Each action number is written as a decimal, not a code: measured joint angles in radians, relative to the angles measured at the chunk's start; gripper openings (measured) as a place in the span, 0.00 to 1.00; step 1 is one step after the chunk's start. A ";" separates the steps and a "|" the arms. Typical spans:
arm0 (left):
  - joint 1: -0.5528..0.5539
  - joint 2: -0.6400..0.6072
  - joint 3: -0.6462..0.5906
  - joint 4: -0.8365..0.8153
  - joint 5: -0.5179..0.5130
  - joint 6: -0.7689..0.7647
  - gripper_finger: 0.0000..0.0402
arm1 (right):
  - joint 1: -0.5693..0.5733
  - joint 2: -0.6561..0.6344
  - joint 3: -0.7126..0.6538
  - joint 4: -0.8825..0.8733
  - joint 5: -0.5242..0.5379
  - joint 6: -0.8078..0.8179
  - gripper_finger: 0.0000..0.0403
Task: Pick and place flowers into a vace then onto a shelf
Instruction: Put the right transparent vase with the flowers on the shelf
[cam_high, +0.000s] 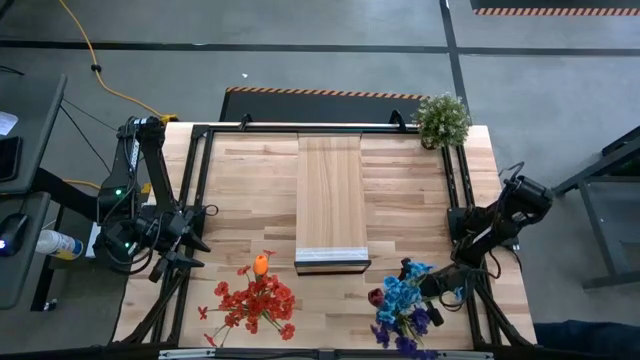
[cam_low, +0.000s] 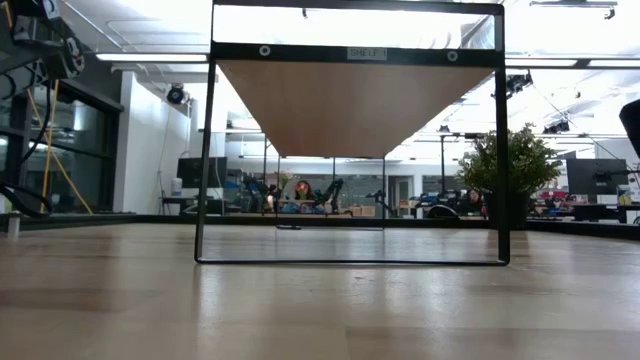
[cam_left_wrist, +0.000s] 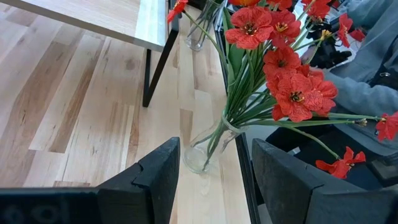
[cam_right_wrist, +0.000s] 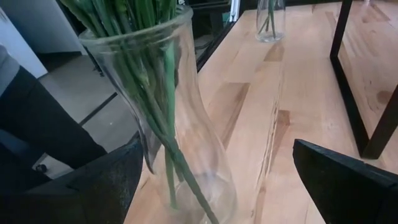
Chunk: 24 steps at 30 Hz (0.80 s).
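Red and orange flowers (cam_high: 258, 298) stand in a clear glass vase (cam_left_wrist: 202, 155) near the table's near edge, left of the shelf (cam_high: 332, 190). My left gripper (cam_high: 198, 238) is open, higher than that vase and a little to its left (cam_left_wrist: 216, 149). Blue and purple flowers (cam_high: 405, 300) stand in a second glass vase (cam_right_wrist: 186, 137) on the right. My right gripper (cam_high: 440, 285) is open, with its fingers on either side of this vase (cam_right_wrist: 219, 149). Green stems (cam_right_wrist: 155, 74) fill the vase's neck. My right gripper comes level at the blue flowers' vase from the table's right. One finger (cam_right_wrist: 106, 180) stands close against the vase's lower wall (cam_right_wrist: 149, 155), while the other is well clear of it. I cannot tell whether that finger touches the glass. The vase stands upright on the table.
The raised shelf on its black frame (cam_low: 355, 100) runs down the table's middle. A bushy potted plant (cam_high: 442, 120) stands at the far right corner. A person in a grey sleeve (cam_left_wrist: 373, 68) stands past the near edge, and red flowers (cam_left_wrist: 339, 165) in the vase reach out over it.
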 joint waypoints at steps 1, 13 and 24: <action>0.000 0.000 0.000 0.000 0.000 0.000 0.58 | 0.000 0.000 0.000 -0.001 0.001 -0.001 0.99; 0.000 0.000 0.000 0.000 0.000 0.000 0.58 | 0.003 0.000 0.000 0.027 0.040 -0.049 0.99; 0.000 0.000 0.000 0.000 0.000 0.000 0.58 | 0.003 0.017 0.026 -0.005 0.075 -0.044 0.99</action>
